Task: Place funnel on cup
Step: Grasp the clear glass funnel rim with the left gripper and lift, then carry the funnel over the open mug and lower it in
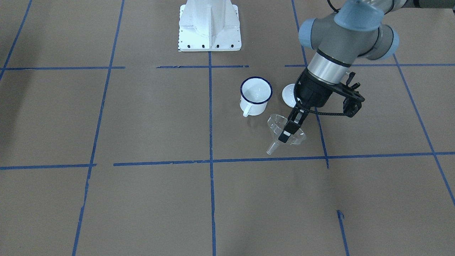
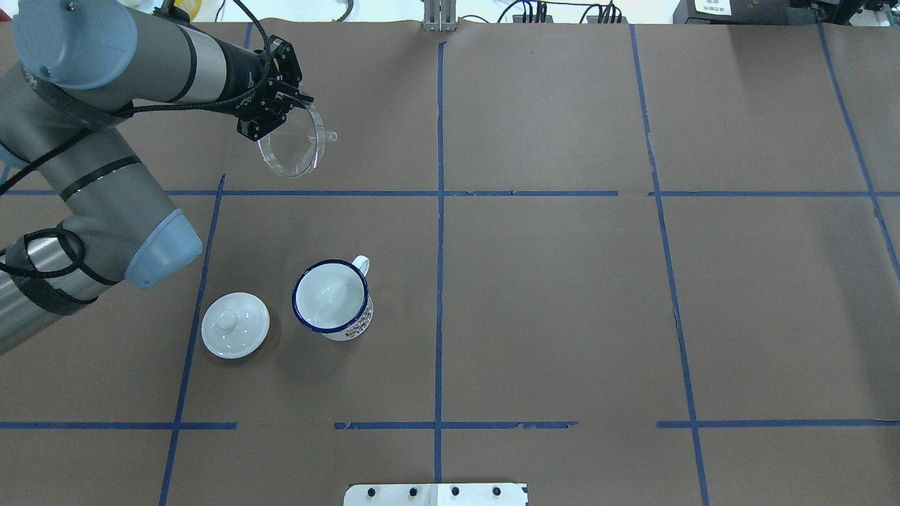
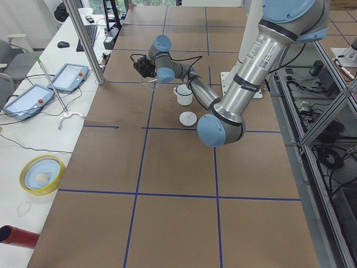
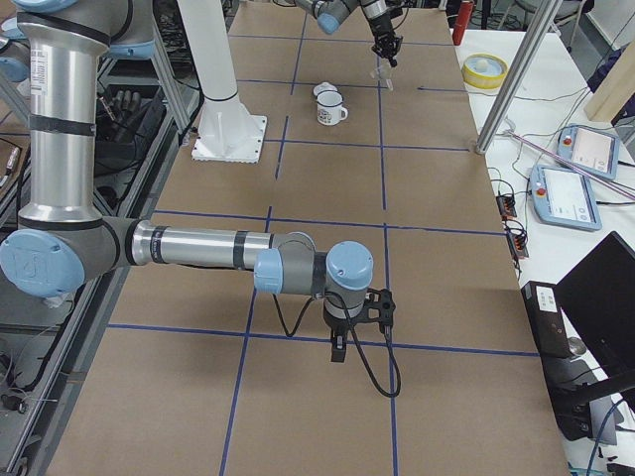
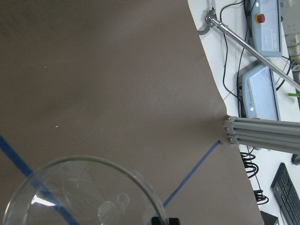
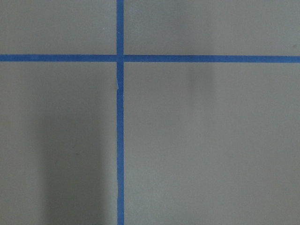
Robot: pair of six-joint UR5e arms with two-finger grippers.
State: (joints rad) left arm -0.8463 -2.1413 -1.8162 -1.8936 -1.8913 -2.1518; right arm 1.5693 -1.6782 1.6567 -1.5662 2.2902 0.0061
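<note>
My left gripper (image 1: 286,133) (image 2: 294,104) is shut on the rim of the clear funnel (image 1: 282,128) (image 2: 292,151). It holds the funnel tilted above the table, with the spout pointing away from my base. The funnel's rim fills the bottom of the left wrist view (image 5: 84,192). The white mug with a dark blue rim (image 1: 256,95) (image 2: 332,299) stands upright and empty, nearer my base than the funnel and apart from it. My right gripper (image 4: 337,349) shows only in the exterior right view, low over the table and far from both; it is open.
A round white knobbed lid (image 1: 288,95) (image 2: 235,325) lies beside the mug, under my left arm. The white base plate (image 1: 209,25) (image 2: 436,494) sits at my side of the table. An aluminium post (image 5: 262,131) and tablets stand past the far table edge.
</note>
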